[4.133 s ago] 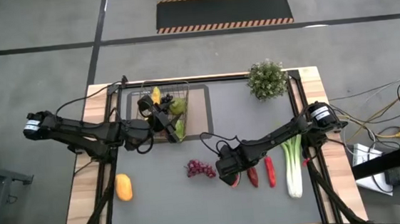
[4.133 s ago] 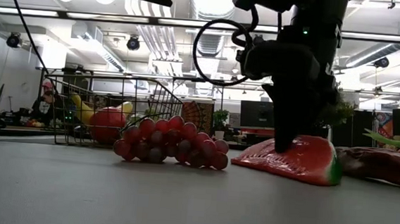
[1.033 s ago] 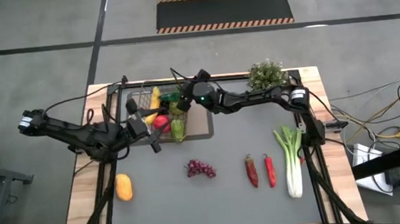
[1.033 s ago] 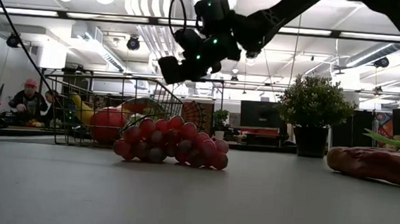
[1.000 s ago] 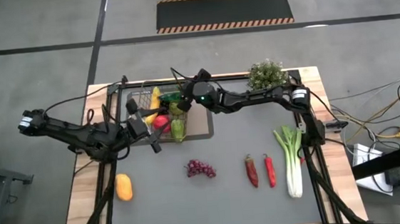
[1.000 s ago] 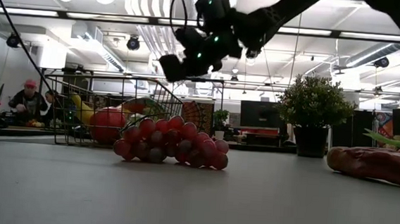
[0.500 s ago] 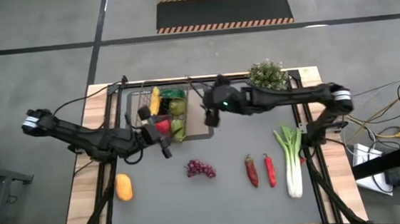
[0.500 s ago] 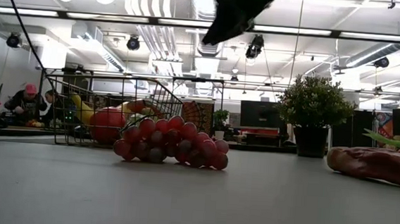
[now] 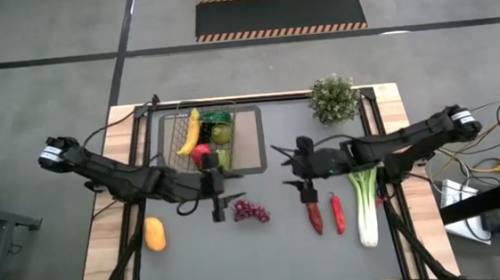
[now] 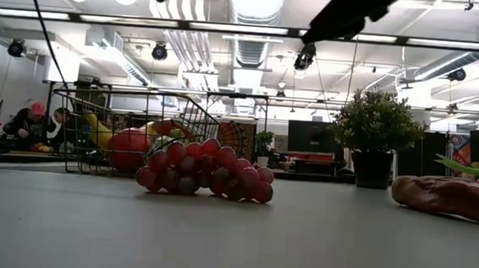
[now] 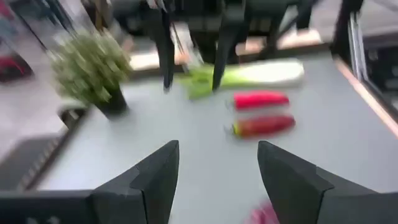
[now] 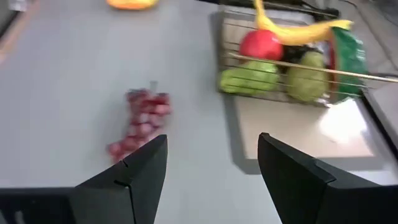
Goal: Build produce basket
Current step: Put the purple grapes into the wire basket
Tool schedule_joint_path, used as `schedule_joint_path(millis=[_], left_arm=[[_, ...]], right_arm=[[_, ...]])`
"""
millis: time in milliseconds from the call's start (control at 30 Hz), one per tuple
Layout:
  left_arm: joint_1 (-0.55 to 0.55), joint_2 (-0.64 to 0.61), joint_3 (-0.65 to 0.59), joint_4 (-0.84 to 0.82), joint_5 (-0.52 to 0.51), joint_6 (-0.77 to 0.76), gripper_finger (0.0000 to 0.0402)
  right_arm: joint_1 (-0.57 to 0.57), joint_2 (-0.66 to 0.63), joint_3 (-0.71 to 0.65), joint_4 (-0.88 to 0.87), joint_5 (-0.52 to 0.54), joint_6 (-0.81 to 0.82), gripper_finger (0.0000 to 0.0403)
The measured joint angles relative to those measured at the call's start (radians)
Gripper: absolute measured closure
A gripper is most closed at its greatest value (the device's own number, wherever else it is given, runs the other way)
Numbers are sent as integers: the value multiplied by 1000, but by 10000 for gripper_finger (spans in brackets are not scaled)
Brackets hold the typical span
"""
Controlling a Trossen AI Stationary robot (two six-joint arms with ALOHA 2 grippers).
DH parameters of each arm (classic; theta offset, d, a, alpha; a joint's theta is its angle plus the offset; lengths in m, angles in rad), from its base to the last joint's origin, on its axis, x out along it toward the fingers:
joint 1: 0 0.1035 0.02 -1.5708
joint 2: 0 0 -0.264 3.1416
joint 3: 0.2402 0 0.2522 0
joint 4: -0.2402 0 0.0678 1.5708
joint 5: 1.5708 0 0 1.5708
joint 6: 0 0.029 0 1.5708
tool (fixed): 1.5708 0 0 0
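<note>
As both pincers gape, grapes (image 9: 251, 211) untouched.

Bare table (image 9: 268, 255) lies free; grapes (image 9: 252, 211) sit between the 2 arms' reach.

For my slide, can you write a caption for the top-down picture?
Both open grippers, left and right, hover empty over the grapes and chilies, beside the part-filled basket.

Basket (image 9: 198, 140) part-filled at the far left.
Banana, apple and pears are held inside; grapes (image 9: 251, 211), chilies (image 9: 325, 212), leek (image 9: 366, 204) and orange fruit (image 9: 155, 233) lie outside.
</note>
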Motion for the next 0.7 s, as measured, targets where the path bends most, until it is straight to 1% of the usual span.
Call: schedule_joint_path(millis=[67, 133, 300, 400, 467, 700], left_arm=[[0, 50, 44, -96, 11, -39, 198], [0, 104, 88, -177, 14, -78, 187], [1, 252, 193, -333, 15, -125, 136], [1, 333, 246, -382, 21, -117, 107], [1, 378, 274, -418, 28, -107, 98], [4, 502, 295, -418, 65, -118, 101]], right_arm=[[32, -24, -43, 36, 0, 13, 170], [56, -42, -78, 55, 0, 24, 170], [99, -72, -146, 111, 0, 38, 170], [113, -81, -176, 133, 0, 38, 170], [119, -83, -188, 137, 0, 44, 170], [146, -84, -217, 136, 0, 62, 170]])
